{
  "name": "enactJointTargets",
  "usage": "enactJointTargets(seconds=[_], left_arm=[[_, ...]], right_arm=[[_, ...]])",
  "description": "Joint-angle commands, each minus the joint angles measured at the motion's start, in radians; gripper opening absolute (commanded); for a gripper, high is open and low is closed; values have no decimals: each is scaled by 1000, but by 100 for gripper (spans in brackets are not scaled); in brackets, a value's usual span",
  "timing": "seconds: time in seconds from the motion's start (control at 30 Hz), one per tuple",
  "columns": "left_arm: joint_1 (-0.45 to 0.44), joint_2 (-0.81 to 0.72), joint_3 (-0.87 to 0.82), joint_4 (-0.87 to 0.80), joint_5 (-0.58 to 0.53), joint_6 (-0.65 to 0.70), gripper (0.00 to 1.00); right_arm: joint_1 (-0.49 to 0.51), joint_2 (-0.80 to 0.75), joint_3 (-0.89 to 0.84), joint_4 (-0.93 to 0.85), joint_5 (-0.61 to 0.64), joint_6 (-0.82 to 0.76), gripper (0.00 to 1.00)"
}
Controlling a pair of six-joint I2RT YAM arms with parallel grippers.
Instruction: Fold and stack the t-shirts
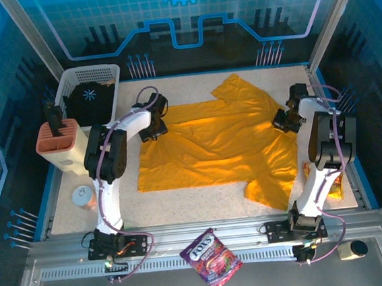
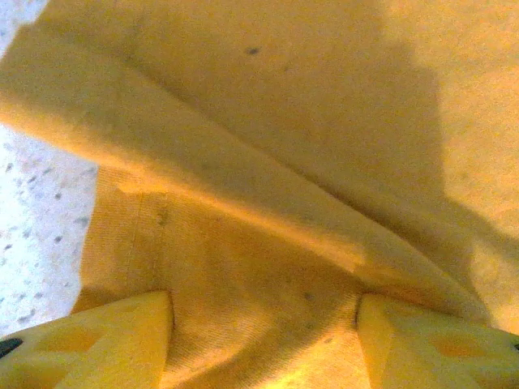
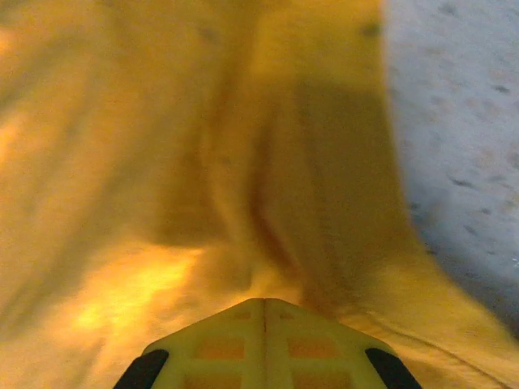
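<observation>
Top external view showed the t-shirt (image 1: 218,140) spread out and wrinkled on the speckled counter (image 1: 184,208), reaching from beneath the left pincer (image 1: 156,128) across to beneath the right pincer (image 1: 285,120), with one sleeve lying beyond the two pincers and the other on their near side. A white basket (image 1: 90,78) stood beyond and outboard of the left pincer, and a candy bag (image 1: 211,259) lay on the metal rail far behind both pincers, between the arm bases. Left wrist view had the left pincer (image 2: 263,324) released, its yellow fingers (image 2: 89,340) standing well apart over a raised fold of the t-shirt (image 2: 284,121), with bare counter (image 2: 32,243) just off to one side. Right wrist view, somewhat blurred, had the right pincer (image 3: 263,304) clenched, its tips pressed together on the t-shirt (image 3: 162,162), whose creases ran in toward the tips; bare counter (image 3: 462,121) lay just beside it.
</observation>
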Motion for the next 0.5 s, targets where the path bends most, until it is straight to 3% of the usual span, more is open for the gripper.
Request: enactJointTargets(seconds=[0.0, 0.13, 0.47], left_arm=[[11, -17, -77, -85, 26, -32, 62], [13, -50, -112, -94, -16, -44, 62], [12, -132, -142, -16, -3, -12, 61]], right_arm=[[-44, 9, -36, -16, 69, 44, 7], [-80, -24, -89, 1, 95, 70, 7], [-97, -130, -160, 31, 6, 62, 9]])
